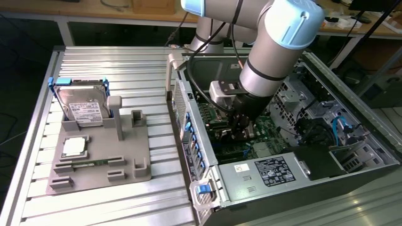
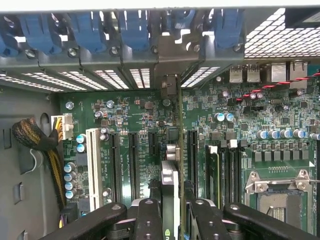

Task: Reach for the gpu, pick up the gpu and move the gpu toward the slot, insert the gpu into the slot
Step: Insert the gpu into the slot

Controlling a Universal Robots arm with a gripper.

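The open computer case (image 1: 276, 141) is crowded: the arm (image 1: 270, 61) reaches down through its open side, and the gripper (image 2: 170, 210) hangs low over the motherboard (image 2: 140, 125). Around it the room is narrow. The rear wall with its blue slot clips (image 2: 125, 30) stands close on one side, the power supply (image 1: 267, 172) blocks the near end, and cables and drive cages (image 1: 333, 117) fill the exterior view's right. On the board, upright capacitors (image 2: 75, 165) and the processor socket (image 2: 280, 195) flank the long slots (image 2: 132, 165). Outside the case, the table (image 1: 125, 61) offers free passage beyond the grey fixture (image 1: 100, 160).
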